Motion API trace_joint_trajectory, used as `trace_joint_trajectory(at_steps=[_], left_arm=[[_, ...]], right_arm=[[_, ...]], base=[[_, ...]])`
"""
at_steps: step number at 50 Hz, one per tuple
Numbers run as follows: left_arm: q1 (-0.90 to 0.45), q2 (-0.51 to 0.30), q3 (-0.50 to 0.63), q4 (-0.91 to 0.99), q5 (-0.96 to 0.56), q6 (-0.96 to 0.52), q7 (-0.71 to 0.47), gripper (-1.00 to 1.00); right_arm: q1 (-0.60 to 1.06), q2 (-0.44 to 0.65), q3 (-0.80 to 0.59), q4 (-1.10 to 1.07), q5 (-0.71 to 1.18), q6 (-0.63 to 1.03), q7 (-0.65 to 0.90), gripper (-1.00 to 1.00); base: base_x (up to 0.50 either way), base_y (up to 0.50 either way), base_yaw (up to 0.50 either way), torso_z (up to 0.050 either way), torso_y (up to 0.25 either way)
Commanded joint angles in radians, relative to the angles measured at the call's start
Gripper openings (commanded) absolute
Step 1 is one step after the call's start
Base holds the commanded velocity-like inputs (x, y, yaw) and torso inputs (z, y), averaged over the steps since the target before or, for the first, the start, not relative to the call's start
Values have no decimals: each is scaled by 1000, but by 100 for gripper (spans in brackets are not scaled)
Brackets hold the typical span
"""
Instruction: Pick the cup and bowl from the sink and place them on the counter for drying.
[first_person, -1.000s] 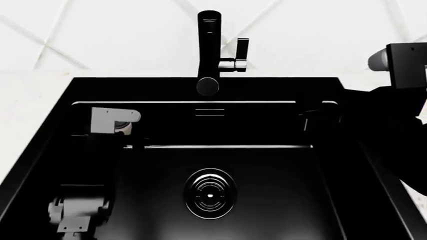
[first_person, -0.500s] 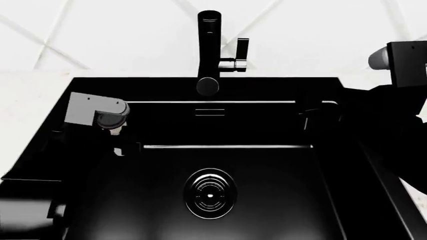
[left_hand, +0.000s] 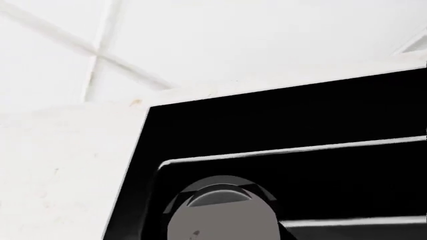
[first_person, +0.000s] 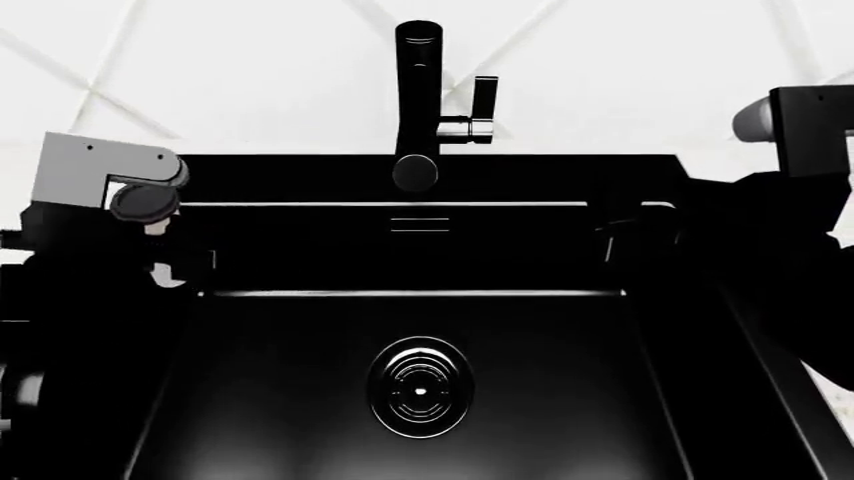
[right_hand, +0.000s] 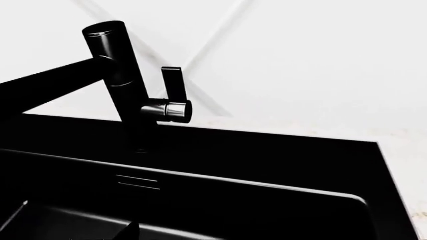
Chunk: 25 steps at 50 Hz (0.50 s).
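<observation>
Along the back edge of the counter, we count one black rectangular sink (first_person: 427, 168) set into the flat white, faintly speckled stone worktop (left_hand: 60, 165). One tall black faucet (first_person: 418, 100) stands at the middle of the sink's back rim, with one lever handle (right_hand: 172, 87) on its side. One round ridged drain (first_person: 420, 387) sits in the middle of the basin floor. One small slotted overflow (first_person: 419, 223) shows on the back wall of the basin, below the faucet. Behind it all rises a white tiled wall (first_person: 641, 60).

Two arms are in view. The left arm (first_person: 94, 170), with its grey block, is over the sink's left back corner. The right arm (first_person: 814, 120) is over the right back corner.

Close before the left wrist camera we see one pale grey cylinder with a dark grey rim, seemingly the cup (left_hand: 220, 215). It is held up by the left gripper over the basin's back left corner, beside the counter's edge. The left jaws are holding it. The right jaws are lost in black against the sink, and we cannot tell their state.
</observation>
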Motion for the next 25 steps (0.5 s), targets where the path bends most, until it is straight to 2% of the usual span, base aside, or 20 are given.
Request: trace_joint_trajectory(at_steps=[1, 9, 15, 16, 25], left_arm=[[-61, -63, -28, -16, 25, -37, -39, -100], [-73, -142, -53, -53, -17, -46, -93, -100], [-44, -168, -78, -92, -17, -34, -141, -100], [-38, -196, -99, -107, -14, -18, -134, -100], [-32, -220, -99, -177, 41, 21, -197, -100]], right_arm=[[-12, 0, -2, -1, -8, -8, -11, 100], [-25, 10, 4, -8, -4, -14, -12, 100], [-36, 10, 3, -6, -13, -19, -22, 100], [-37, 9, 4, -5, -14, -22, -24, 100], [-51, 5, 0, -6, -23, -29, -33, 100]], base=[[0, 0, 0, 0, 0], [0, 0, 0, 0, 0], [0, 0, 0, 0, 0], [0, 0, 0, 0, 0], [0, 0, 0, 0, 0]])
